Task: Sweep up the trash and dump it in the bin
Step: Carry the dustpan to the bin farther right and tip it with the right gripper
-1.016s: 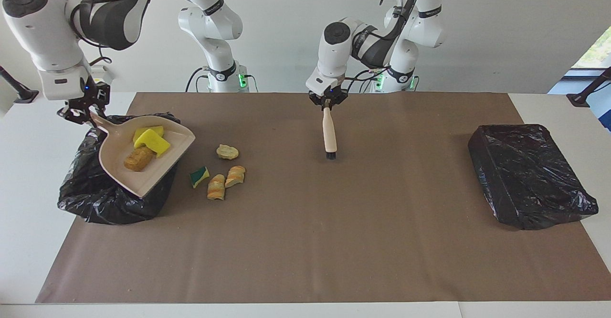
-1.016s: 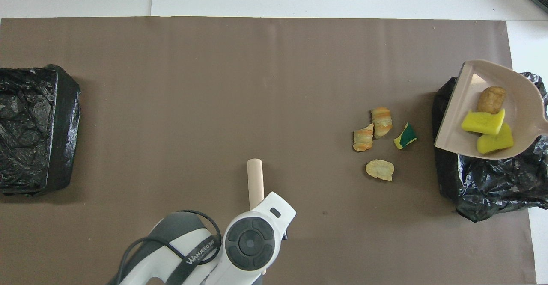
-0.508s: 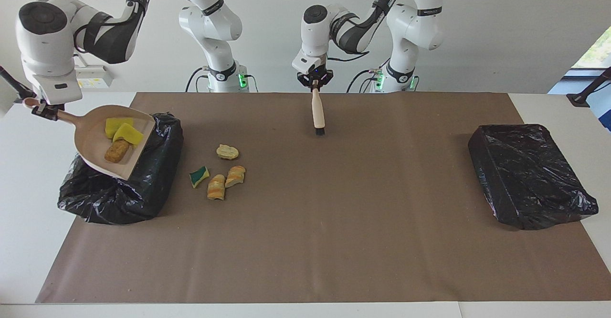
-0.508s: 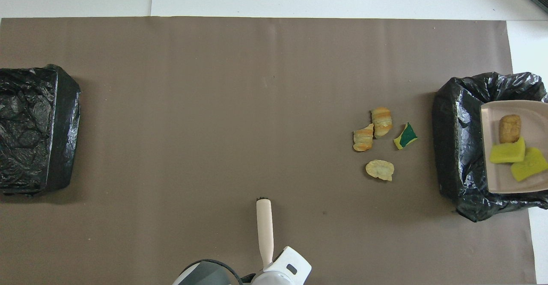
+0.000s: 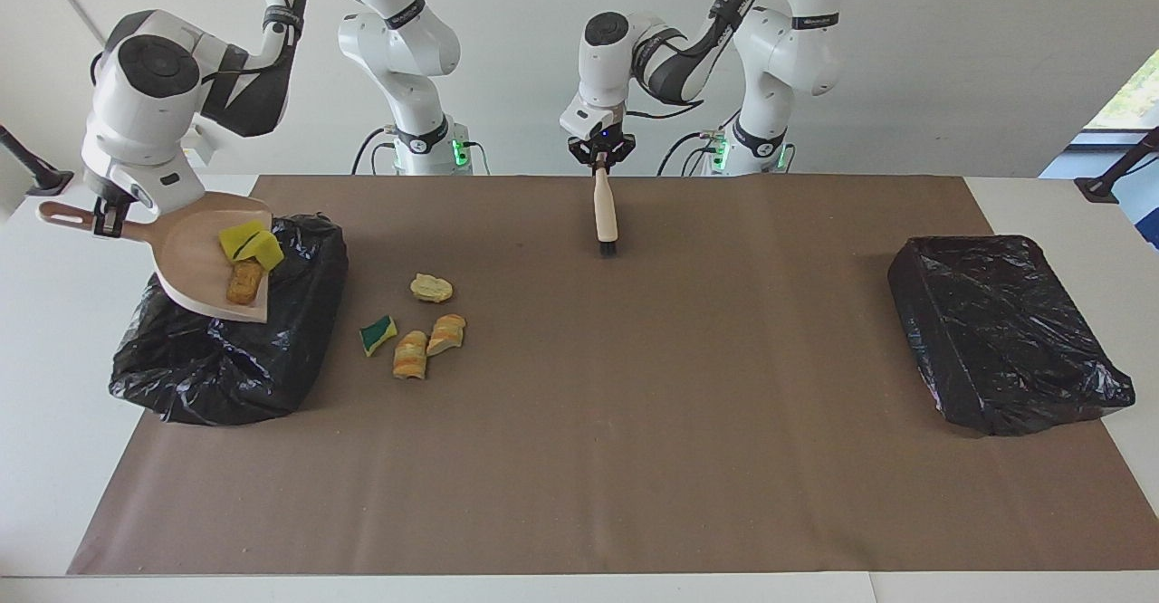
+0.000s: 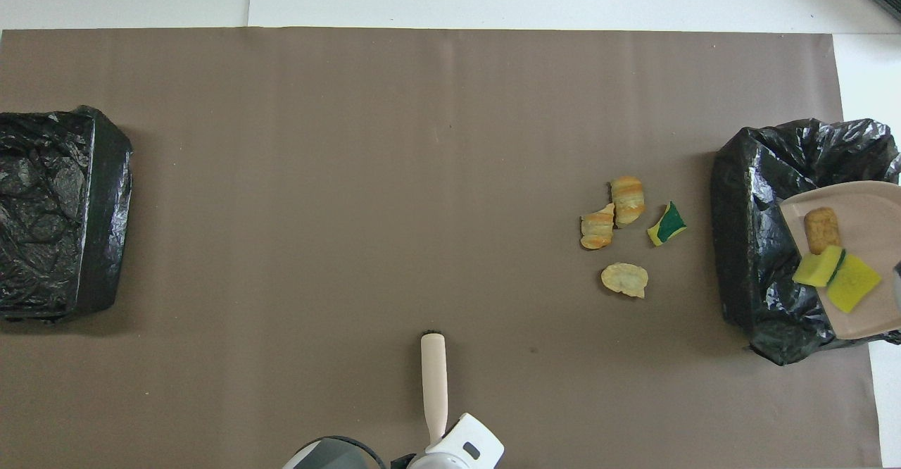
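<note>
My right gripper [image 5: 107, 220] is shut on the handle of the pink dustpan [image 5: 195, 263], which hangs tilted over the black-bagged bin [image 5: 226, 358] at the right arm's end of the table. Two yellow sponge scraps [image 5: 249, 243] and a brown chunk [image 5: 243, 283] lie in the pan [image 6: 869, 208]. On the mat beside the bin [image 6: 753, 244] lies more trash: a green-and-yellow sponge piece [image 5: 378, 334] and three bread-like chunks [image 5: 410, 354] [image 5: 445, 333] [image 5: 431, 288]. My left gripper [image 5: 599, 155] is shut on the brush [image 5: 604, 214], bristles down over the mat's edge nearest the robots.
A second black-bagged bin [image 5: 1000, 331] stands at the left arm's end of the table. The brown mat [image 5: 634, 449] covers most of the table top.
The right arm has swung the loaded dustpan from the bin's mat-side edge to over the bin, handle toward the table's end. The left arm drew the brush back toward the robots, then held.
</note>
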Tool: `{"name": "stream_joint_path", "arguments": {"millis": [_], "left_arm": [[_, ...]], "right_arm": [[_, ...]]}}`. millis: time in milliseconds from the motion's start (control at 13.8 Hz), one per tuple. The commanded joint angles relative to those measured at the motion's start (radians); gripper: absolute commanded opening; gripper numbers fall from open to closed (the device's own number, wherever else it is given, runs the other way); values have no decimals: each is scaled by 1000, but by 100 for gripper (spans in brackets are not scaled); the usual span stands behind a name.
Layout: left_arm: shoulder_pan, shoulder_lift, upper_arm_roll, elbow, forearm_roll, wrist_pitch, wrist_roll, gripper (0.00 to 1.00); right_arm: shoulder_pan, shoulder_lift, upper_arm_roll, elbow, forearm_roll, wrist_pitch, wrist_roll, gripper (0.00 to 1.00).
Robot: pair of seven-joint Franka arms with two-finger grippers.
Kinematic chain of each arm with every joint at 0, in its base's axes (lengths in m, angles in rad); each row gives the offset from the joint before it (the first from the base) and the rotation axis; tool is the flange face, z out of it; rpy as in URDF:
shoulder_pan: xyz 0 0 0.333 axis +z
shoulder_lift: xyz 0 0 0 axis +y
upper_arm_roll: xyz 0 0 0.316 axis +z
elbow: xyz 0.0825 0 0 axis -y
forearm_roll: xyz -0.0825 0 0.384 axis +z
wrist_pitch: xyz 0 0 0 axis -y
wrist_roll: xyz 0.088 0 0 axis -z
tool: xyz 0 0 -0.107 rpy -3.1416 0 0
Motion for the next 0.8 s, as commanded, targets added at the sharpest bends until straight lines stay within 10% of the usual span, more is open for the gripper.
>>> {"name": "stream_joint_path", "arguments": {"millis": [0, 290, 435, 726], "left_arm": [[-19, -22, 20, -29, -32, 21, 44, 0], [-14, -20, 21, -30, -35, 18, 44, 2], [-8, -20, 23, -35, -35, 17, 44, 33], [4, -16, 26, -26, -35, -14, 62, 64]], "right_arm": [[-7, -38, 1, -46, -104, 48, 91, 0], [4, -46, 9, -46, -207, 39, 148, 0], [15, -70, 9, -42, -221, 33, 136, 0], [24, -173, 17, -19, -207, 11, 87, 0]]}}
